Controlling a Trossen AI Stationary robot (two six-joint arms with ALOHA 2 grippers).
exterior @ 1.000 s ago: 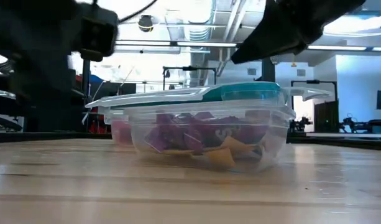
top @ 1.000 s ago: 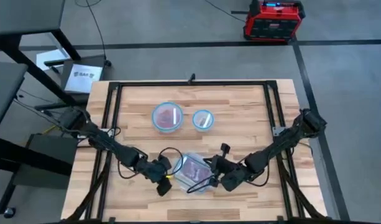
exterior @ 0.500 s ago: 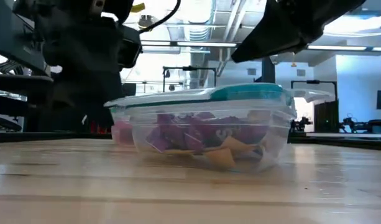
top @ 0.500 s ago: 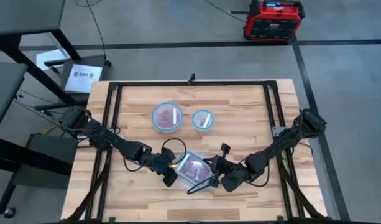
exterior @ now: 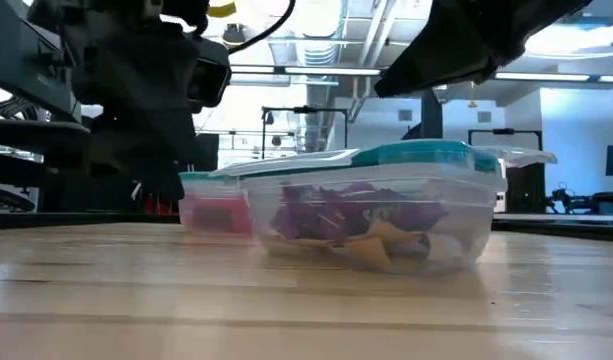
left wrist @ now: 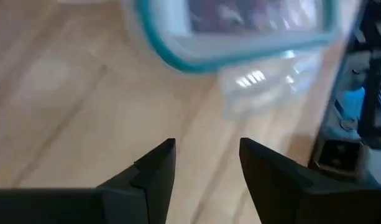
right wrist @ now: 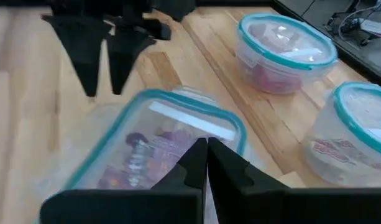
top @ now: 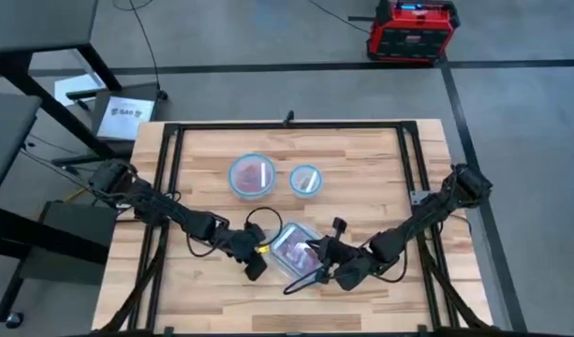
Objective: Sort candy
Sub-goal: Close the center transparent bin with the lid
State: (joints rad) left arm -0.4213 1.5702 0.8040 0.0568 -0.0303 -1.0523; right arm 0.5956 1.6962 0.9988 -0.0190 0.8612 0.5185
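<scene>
A pale wooden worktop (top: 361,168) with a black frame stands on grey floor, a red case (top: 410,30) behind it. Purple candy (exterior: 336,212) sits inside a lidded rectangular container (top: 293,249). The left gripper (left wrist: 206,168) hovers beside it, fingers apart, empty. The right gripper (right wrist: 207,163) is pinched together over the lid.

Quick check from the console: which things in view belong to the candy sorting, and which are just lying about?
Job:
candy in the lidded rectangular container
large round container
small round container
left gripper, open beside the rectangular container
right gripper, shut over its lid

Lying about:
red case on the floor
paper sheet
</scene>
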